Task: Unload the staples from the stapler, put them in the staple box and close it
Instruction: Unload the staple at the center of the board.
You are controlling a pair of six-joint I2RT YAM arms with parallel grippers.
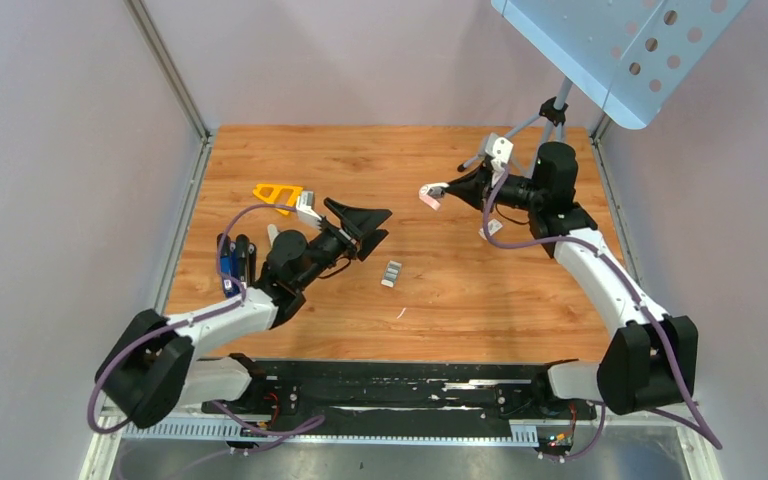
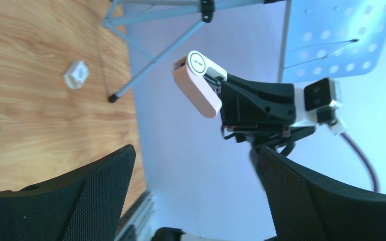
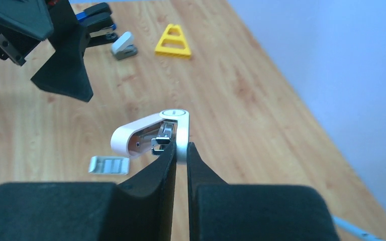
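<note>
The black stapler (image 1: 247, 256) lies at the table's left edge beside a blue stick-like tool (image 1: 227, 266); it also shows at the top left of the right wrist view (image 3: 100, 23). A silvery ribbed bar of staples (image 1: 391, 273) lies on the wood mid-table, also in the right wrist view (image 3: 109, 165). My left gripper (image 1: 365, 226) is open and empty above the table, right of the stapler (image 2: 196, 175). My right gripper (image 1: 448, 190) is shut on a tiny pink stapler (image 3: 135, 135), hinged open and held in the air (image 2: 198, 88).
An orange triangle (image 1: 278, 193) and a small grey-white piece (image 1: 273, 233) lie at the left rear. A thin white sliver (image 1: 401, 313) lies near the front. A small white block (image 1: 490, 228) and a tripod stand (image 1: 550, 115) are at the right rear.
</note>
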